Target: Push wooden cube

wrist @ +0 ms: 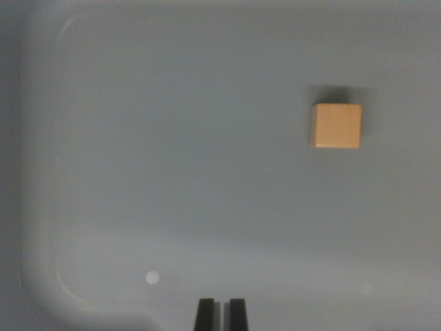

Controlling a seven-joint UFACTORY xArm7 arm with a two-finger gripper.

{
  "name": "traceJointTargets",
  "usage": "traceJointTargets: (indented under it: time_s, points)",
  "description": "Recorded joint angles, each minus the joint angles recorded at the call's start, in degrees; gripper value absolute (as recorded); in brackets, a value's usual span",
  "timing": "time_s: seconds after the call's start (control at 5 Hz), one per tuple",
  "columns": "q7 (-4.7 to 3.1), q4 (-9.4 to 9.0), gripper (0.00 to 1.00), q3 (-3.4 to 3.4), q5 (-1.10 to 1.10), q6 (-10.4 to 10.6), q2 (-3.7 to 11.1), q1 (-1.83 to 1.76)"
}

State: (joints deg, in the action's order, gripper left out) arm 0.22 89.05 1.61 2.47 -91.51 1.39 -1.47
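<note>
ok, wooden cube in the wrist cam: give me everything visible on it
The wooden cube is a small light-tan block of plain, unpainted-looking wood, seen from above so mostly its top face shows. It sits flat and square to the frame on the grey tray floor, upper right in the wrist view, casting a soft shadow above it. Nothing touches it; the gripper is well apart at bottom centre, fingers nearly together.

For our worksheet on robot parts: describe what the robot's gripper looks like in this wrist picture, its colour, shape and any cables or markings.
Only the tips of the gripper show, at the bottom edge. They are two black, flat-topped, blocky fingers standing side by side, with a thin pale slit between them. No cables, markings or other arm parts are visible.
</note>
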Motion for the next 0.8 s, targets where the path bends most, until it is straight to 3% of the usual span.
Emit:
traceJointTargets:
  time_s: [0.8]
  points:
    - [-0.10, -1.13, 0.00, -0.17, -0.17, 1.6, 0.37, 0.12]
